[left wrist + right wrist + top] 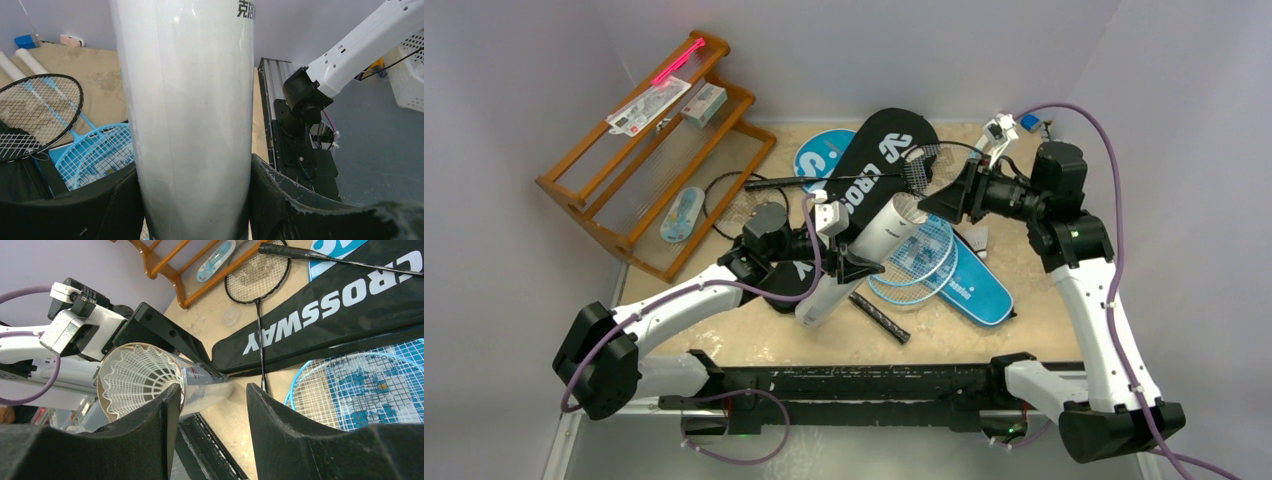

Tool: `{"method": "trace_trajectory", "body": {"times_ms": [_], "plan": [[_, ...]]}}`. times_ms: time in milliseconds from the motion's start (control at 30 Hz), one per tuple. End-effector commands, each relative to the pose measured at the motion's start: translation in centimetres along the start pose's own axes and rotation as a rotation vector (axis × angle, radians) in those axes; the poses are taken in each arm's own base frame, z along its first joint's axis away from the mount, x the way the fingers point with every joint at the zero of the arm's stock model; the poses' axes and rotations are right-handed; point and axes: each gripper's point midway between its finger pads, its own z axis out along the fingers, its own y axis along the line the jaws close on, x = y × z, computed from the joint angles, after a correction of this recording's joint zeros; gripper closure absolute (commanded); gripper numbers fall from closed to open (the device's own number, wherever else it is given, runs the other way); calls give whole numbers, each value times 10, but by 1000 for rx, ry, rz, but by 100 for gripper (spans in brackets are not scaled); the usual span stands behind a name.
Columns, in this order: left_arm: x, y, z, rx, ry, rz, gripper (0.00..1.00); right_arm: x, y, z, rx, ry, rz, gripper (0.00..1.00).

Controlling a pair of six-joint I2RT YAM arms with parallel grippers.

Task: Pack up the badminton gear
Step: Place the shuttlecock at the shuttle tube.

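White tube [185, 100] in left claw [195, 200], right claw [212, 400] open beside its rim

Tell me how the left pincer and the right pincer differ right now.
The left pincer is clamped around the white tube; the right pincer stands open and holds nothing. The left pincer grips the tube about mid-length, while the right pincer sits at its open end, facing the shuttlecock inside. Both are black and work at the same tube.
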Motion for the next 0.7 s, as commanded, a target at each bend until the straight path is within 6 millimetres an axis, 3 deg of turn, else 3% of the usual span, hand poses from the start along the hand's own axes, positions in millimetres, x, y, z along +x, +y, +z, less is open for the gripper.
{"method": "trace_trajectory", "body": {"times_ms": [0,300,533,667], "plan": [[-42,-10,1,46,-105,106,48,5,10,1,-55,14,-20,46],[-26,-9,-1,39,-90,97,47,-13,15,-10,14,-52,-62,30],[-36,-10,-9,6,-177,164,46,-32,43,-18,-56,-83,-82,18],[-35,-7,-12,-30,-222,169,46,-31,52,-18,-107,-67,-72,16]]}}
